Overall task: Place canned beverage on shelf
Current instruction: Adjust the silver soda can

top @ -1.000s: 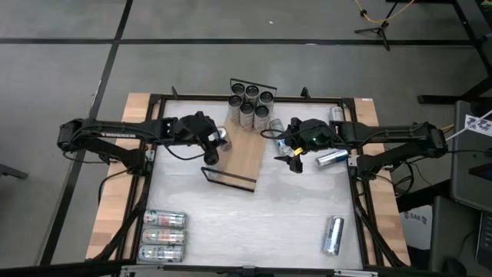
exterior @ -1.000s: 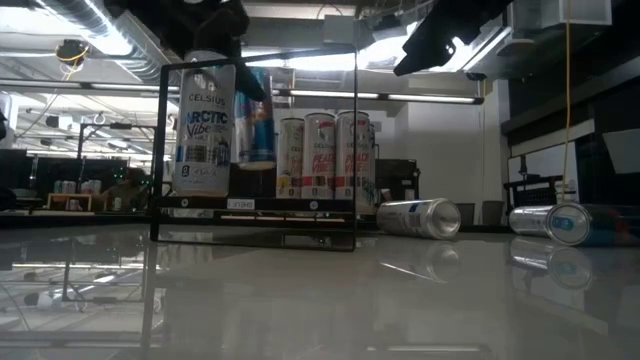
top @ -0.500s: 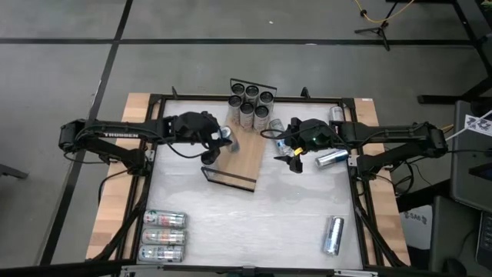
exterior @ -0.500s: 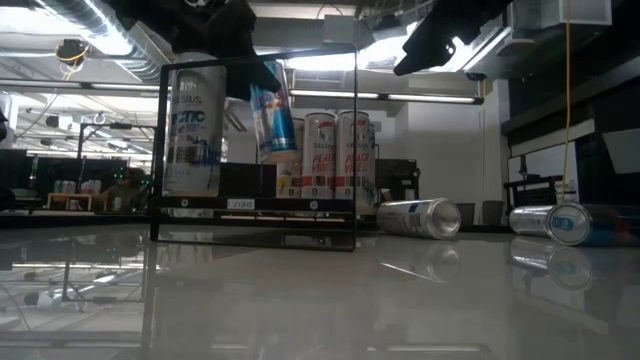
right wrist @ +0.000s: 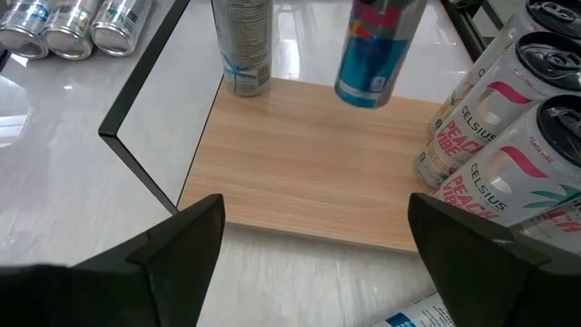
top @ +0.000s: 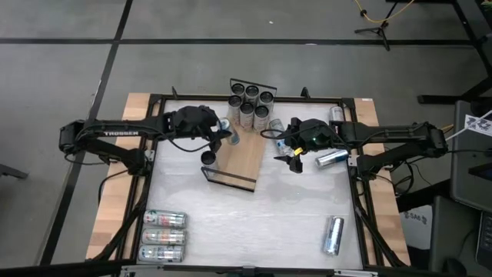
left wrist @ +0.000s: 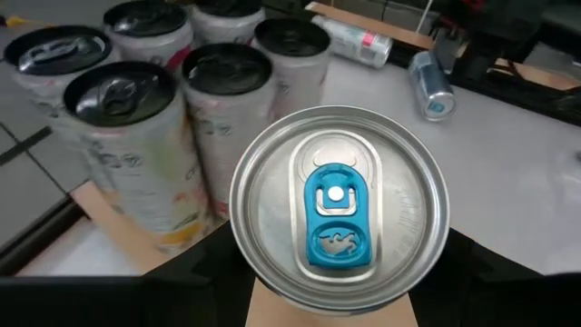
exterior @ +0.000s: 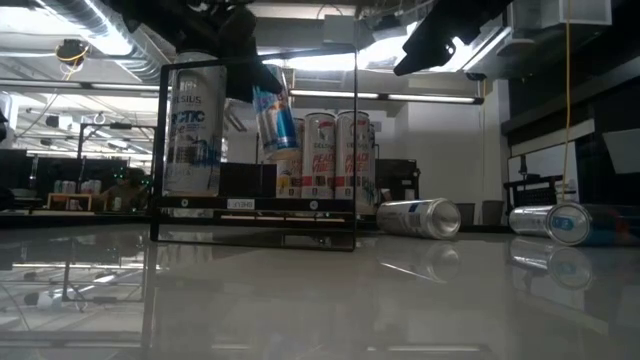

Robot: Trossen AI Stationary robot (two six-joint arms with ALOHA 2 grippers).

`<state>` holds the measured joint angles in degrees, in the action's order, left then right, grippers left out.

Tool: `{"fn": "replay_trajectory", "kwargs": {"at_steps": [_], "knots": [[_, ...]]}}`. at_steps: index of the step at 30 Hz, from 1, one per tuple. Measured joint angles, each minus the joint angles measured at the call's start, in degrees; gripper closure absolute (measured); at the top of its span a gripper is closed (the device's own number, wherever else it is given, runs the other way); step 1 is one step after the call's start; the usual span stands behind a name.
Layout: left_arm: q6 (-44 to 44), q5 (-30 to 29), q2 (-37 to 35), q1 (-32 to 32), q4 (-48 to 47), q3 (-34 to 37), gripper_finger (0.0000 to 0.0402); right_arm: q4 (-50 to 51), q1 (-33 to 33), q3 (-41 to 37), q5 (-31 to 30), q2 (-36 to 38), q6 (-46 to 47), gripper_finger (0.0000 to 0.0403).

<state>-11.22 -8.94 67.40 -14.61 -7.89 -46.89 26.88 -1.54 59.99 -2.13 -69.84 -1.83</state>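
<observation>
Risk: blue can (exterior: 274, 118) tilted above shelf (top: 244, 156), may topple | left gripper (top: 217, 132) clamped on it | right gripper (top: 296, 158) wide, empty, frame centre-right.

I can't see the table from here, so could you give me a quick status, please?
Left claw shut on blue can, tilted, above the shelf. Right claw open, waiting beside it. Landing spot bare; can cluster close by.

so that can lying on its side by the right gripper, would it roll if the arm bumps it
Probably. The silver can lies on its side on the smooth white tabletop with nothing beside it, so a nudge across its length would likely roll it. Its thin metal wall may dent under a hard squeeze.
</observation>
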Motion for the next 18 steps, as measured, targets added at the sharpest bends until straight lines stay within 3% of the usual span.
{"fn": "replay_trajectory", "kwargs": {"at_steps": [9,18], "knots": [[6.0,5.3,0.1,-3.9,-6.0,-0.1,0.0196,0.0,0.0,0.0,0.0,0.0,0.0,0.0059],[7.3,4.1,0.1,-3.9,-6.7,-0.1,0.0196,0.0,0.0,0.0,0.0,0.0,0.0,0.0059]]}}
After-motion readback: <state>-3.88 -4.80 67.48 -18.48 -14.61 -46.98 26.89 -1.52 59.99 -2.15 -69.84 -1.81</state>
